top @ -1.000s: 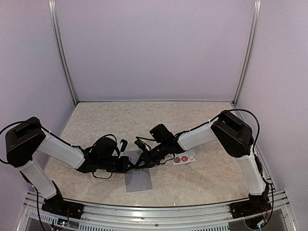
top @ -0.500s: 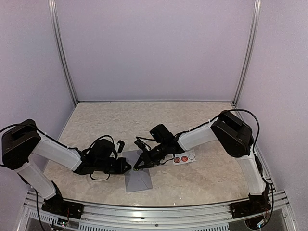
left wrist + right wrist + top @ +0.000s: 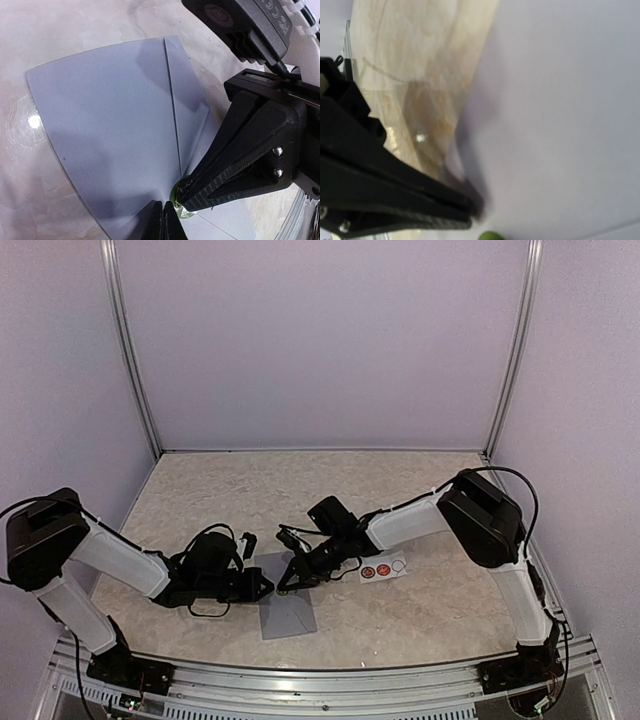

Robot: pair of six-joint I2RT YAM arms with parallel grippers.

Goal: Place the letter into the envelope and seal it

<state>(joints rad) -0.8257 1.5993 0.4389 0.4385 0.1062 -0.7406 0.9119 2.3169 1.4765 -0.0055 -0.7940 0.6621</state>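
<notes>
At the 6 o'clock edge of the top view: aluminium frame rail (image 3: 320, 680), with both arm bases bolted along it. The marbled table (image 3: 300, 490) lies just beyond.

Envelope (image 3: 288, 616): grey-blue and flat on the table near the 6 o'clock edge, slightly left of centre, long side running roughly 6 to 12. Its far end lies under the two grippers. The left wrist view shows a straight crease running down its face toward the fingertips. Cannot tell whether the flap is stuck down.

Left gripper (image 3: 267, 586): reaches in from 9 o'clock, low over the envelope's far-left part. Jaws are drawn together, with only a hairline between the fingers (image 3: 156, 224). The tips sit on the envelope's face. Cannot tell whether any paper is pinched.

Right gripper (image 3: 284, 586): reaches in from 2 o'clock and meets the left one almost tip to tip. Jaws are closed to a point in the left wrist view. A small green bit (image 3: 176, 201) sits right at that point, against the envelope. Cannot tell whether it is gripped or only touched. In the right wrist view the envelope fills the right side and a black finger (image 3: 395, 195) lies low along it.

Sticker strip (image 3: 384, 569): white, two reddish rounds visible. It lies at 2 o'clock from the envelope, apart from it, beside the right forearm.

Back wall (image 3: 320, 340): pale lilac, at 12 o'clock.
</notes>
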